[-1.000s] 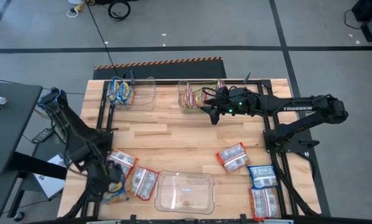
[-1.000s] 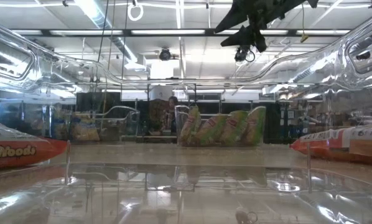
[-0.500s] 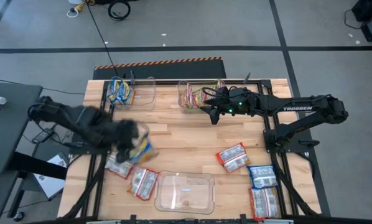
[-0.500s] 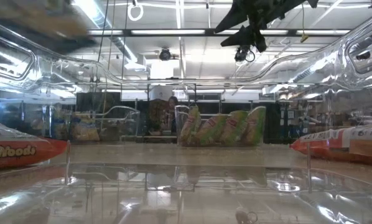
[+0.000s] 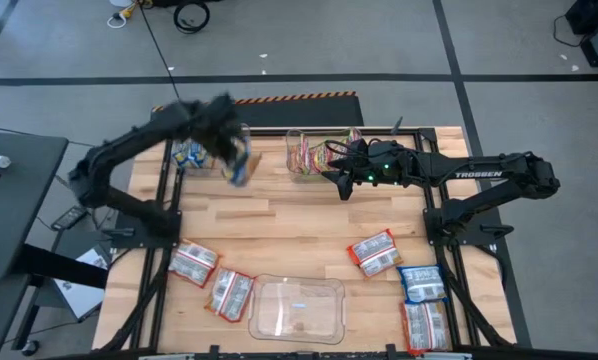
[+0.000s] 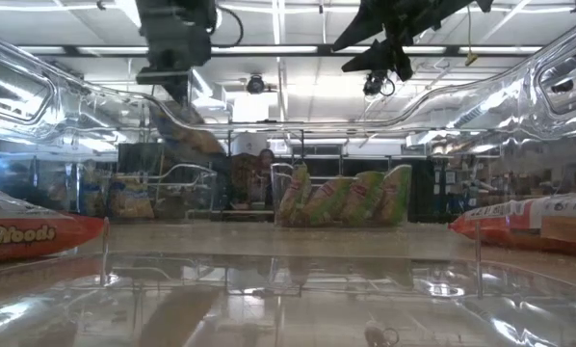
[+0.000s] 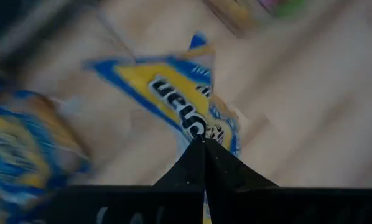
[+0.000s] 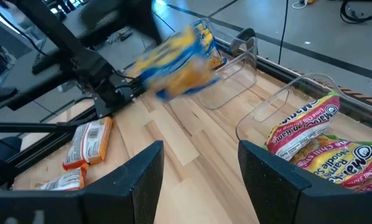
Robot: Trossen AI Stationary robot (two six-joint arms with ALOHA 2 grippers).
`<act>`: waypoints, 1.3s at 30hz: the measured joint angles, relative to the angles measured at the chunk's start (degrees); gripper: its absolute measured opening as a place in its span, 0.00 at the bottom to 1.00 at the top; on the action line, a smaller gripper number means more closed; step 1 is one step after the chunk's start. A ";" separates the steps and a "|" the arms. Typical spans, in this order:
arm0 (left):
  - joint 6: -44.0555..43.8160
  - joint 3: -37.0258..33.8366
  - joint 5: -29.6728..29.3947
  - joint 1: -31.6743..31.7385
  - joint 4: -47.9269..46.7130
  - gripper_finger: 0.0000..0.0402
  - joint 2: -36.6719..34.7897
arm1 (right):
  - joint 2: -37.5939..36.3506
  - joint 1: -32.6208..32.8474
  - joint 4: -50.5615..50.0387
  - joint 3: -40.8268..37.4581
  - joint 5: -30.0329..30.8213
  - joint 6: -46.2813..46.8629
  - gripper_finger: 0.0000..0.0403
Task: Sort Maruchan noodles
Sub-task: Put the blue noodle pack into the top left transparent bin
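1. Left gripper (image 5: 237, 160) is clamping one blue-and-yellow flat plastic ramen packet (image 7: 186, 112) by its edge, fingers pinched tight on it, holding it in the air beside the far-left clear plastic bin (image 5: 219, 150).
2. That bin is holding more blue-yellow packets (image 5: 191, 148).
3. Right gripper (image 5: 337, 182) is hovering next to the far-middle clear bin (image 8: 285, 106), fingers (image 8: 136, 180) half open, gripping nothing.
4. Middle bin is carrying green/pink-yellow packets (image 8: 316, 143).
5. Red/orange-silver packets are lying loose on the wooden table (image 5: 289, 220): two near-left (image 5: 211, 280), two near-right (image 5: 399, 280).
6. Empty-looking near clear bin (image 5: 297, 308) is sitting between them.
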 joint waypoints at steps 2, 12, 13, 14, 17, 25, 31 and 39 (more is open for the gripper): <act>2.89 4.89 0.22 4.67 -1.79 0.00 3.18 | 0.00 0.00 0.00 0.00 0.00 0.00 0.53; 9.76 14.04 -4.67 22.61 -7.81 0.00 14.47 | 0.00 0.00 0.00 0.00 0.00 0.00 0.53; 9.62 13.08 -3.82 23.34 -7.74 0.00 15.14 | 0.00 -0.02 0.00 0.00 0.01 0.00 0.53; 9.64 11.85 -3.31 23.76 -7.13 0.00 15.75 | 0.00 -0.01 0.00 0.00 0.00 0.00 0.53; 8.93 7.69 -2.99 24.20 -3.30 0.00 17.47 | 0.00 -0.02 0.00 0.00 0.00 0.00 0.53; 4.16 -0.33 -0.85 24.22 -0.02 0.00 18.37 | 0.00 0.00 0.02 0.00 0.00 0.00 0.53; 8.07 -0.18 1.05 22.31 -5.88 0.00 16.59 | 0.00 0.00 0.02 0.00 0.01 0.00 0.53; 9.33 -2.71 -3.37 23.83 -3.52 0.00 16.50 | 0.00 -0.02 0.00 0.00 0.00 0.00 0.53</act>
